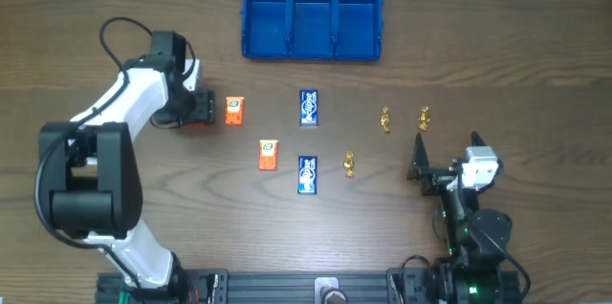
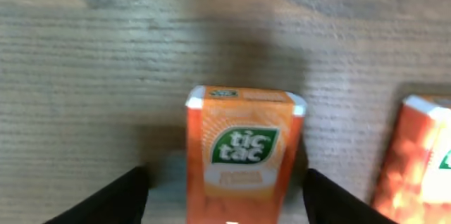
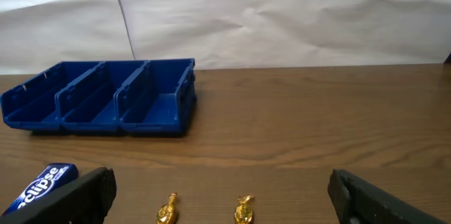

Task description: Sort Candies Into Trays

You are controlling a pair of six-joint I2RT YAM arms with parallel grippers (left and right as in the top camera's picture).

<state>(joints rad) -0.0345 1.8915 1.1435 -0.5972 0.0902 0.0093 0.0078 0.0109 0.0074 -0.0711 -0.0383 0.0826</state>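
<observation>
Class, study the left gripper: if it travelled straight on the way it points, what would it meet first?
The left gripper would first meet the orange candy box, right between its open fingers. The second orange box sits off to one side.

The left gripper (image 1: 207, 110) sits low at the left, fingers spread; the right gripper (image 1: 419, 162) hangs near-right, fingers wide apart.

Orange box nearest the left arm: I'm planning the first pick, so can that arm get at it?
Likely yes: the left arm has its jaws open either side of the orange box, nothing between.
</observation>
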